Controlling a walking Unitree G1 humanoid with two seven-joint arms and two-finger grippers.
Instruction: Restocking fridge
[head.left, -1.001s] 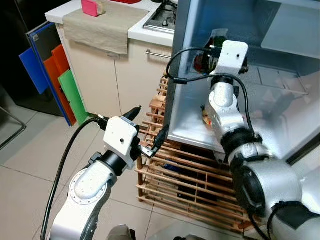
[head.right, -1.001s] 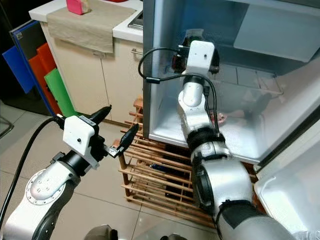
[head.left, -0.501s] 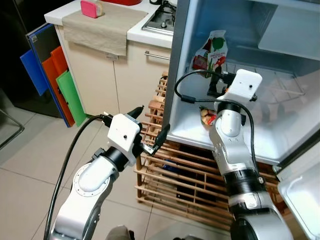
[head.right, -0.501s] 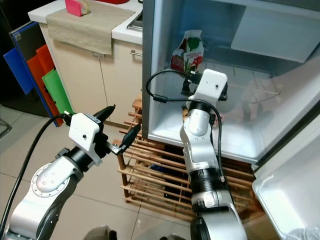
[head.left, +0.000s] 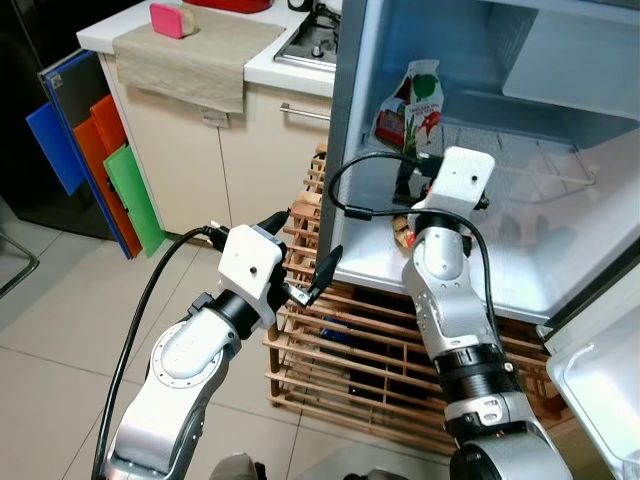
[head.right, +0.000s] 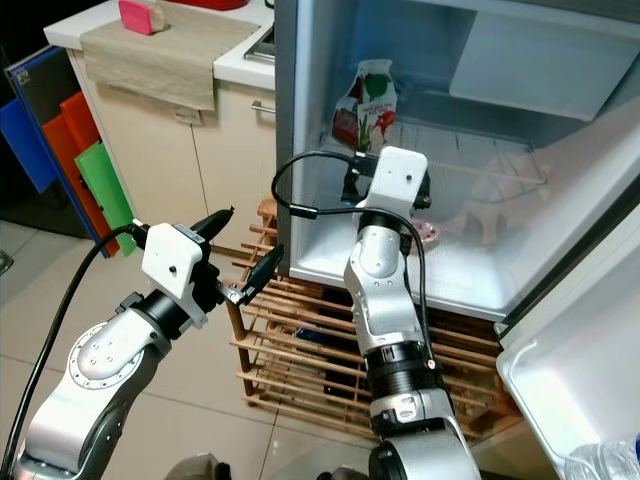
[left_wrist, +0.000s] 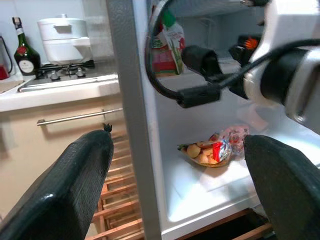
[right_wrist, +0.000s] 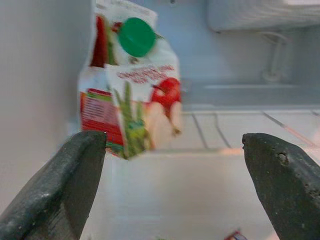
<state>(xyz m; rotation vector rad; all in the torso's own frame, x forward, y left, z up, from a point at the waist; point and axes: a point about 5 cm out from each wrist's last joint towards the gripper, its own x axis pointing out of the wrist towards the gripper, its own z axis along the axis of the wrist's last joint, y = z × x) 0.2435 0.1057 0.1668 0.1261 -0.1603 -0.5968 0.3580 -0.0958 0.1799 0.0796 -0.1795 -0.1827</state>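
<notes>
Item one: the open fridge, our landmark. We are facing its compartment from the front.

Item two: a juice carton with a green cap, standing upright on the wire shelf inside the fridge, close to the fridge's left inner wall. Nothing is touching it.

Item three: a packet of snacks, lying on the fridge floor below that shelf, near the front edge.

Item four: our right gripper, which we are holding just inside the fridge opening, in front of the carton and apart from it. We are keeping its fingers spread wide and empty; the carton is showing between them in the right wrist view.

Item five: our left gripper, which we are holding outside the fridge, off its left front corner, above the wooden rack. Its fingers are spread too, gripping nothing.

Item six: the kitchen counter to the left of the fridge, bearing a beige cloth, a pink sponge and a hob.

Item seven: coloured boards leaning further left of the fridge, beside the cabinet.
</notes>
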